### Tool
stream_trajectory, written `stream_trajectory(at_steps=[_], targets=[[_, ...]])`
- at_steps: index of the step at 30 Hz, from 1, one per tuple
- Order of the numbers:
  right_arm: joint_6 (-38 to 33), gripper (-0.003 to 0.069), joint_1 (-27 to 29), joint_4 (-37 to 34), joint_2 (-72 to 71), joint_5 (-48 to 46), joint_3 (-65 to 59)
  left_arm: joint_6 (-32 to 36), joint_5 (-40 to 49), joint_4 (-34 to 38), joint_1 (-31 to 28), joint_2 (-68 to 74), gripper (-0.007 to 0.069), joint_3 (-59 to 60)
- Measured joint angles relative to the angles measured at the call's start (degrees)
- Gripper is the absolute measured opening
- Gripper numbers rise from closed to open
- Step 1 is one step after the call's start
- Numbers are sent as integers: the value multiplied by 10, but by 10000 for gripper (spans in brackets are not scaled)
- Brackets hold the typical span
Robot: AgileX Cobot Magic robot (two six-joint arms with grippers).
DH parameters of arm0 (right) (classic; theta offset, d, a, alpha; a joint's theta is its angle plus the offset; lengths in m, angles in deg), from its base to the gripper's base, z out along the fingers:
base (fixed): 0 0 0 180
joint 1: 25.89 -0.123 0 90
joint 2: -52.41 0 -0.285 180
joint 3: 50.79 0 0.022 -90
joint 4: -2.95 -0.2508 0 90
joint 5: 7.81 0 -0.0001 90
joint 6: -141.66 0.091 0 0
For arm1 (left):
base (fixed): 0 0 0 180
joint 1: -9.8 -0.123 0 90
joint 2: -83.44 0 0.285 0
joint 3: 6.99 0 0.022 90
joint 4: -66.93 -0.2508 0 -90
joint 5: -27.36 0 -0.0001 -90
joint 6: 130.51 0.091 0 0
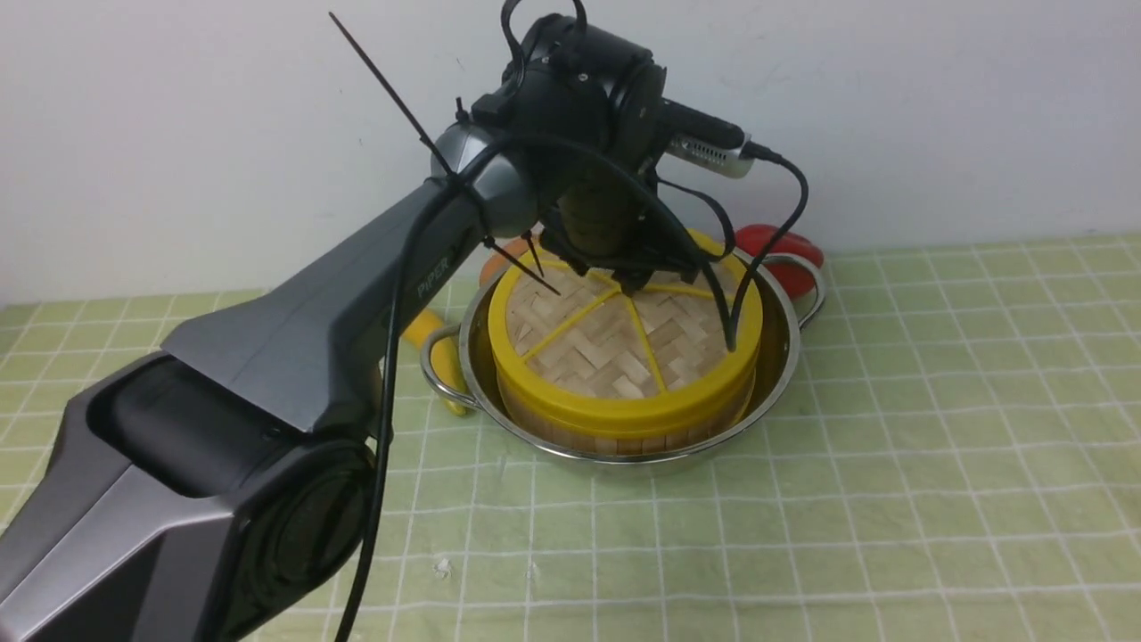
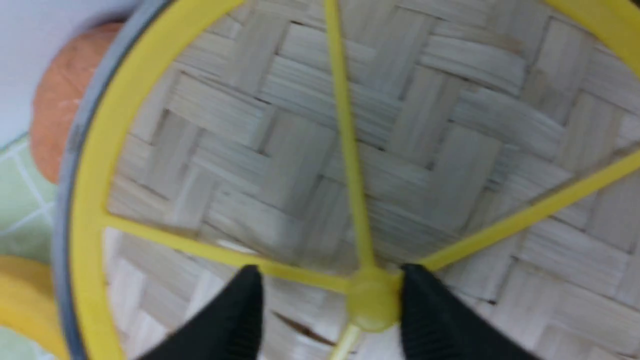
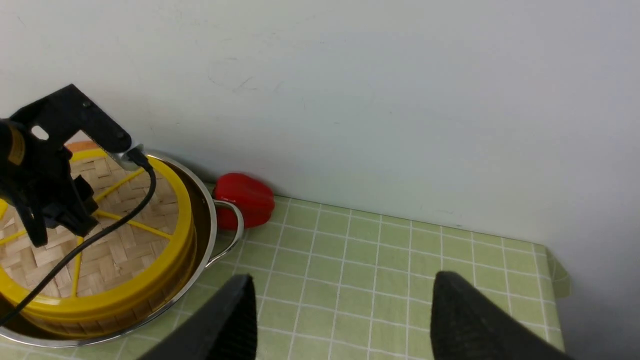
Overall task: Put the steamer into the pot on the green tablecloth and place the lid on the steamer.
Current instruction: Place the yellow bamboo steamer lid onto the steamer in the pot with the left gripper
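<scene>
Only the wrist view shows left jaws parted astride the lid (image 2: 280, 150) hub (image 2: 372, 300); right jaws gape.

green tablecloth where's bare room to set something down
Bare: the pale green checked tablecloth right of the shiny steel pot, and the strip in front of it. Crowded: behind the pot by the wall, a red toy and an orange one; left, the grey left arm.

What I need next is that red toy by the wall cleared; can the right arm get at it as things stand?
Probably yes: the right gripper hangs open above bare green tablecloth, nothing between it and the red toy; the pot's handle crowds one side.
</scene>
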Motion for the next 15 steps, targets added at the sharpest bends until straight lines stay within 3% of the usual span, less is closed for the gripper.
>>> stream_trajectory(at_steps=[5,8,12,15], targets=[[0,460,0,0,-2,0,-1,-1,1,-12,0,-37,630,0],[3,426,0,0,-19,3,-21,-1,1,-12,0,-83,673,0],[8,325,0,1,-84,11,-100,-1,1,-14,0,-142,616,0],[20,209,0,10,-180,62,-202,-1,1,-14,0,-199,450,0]])
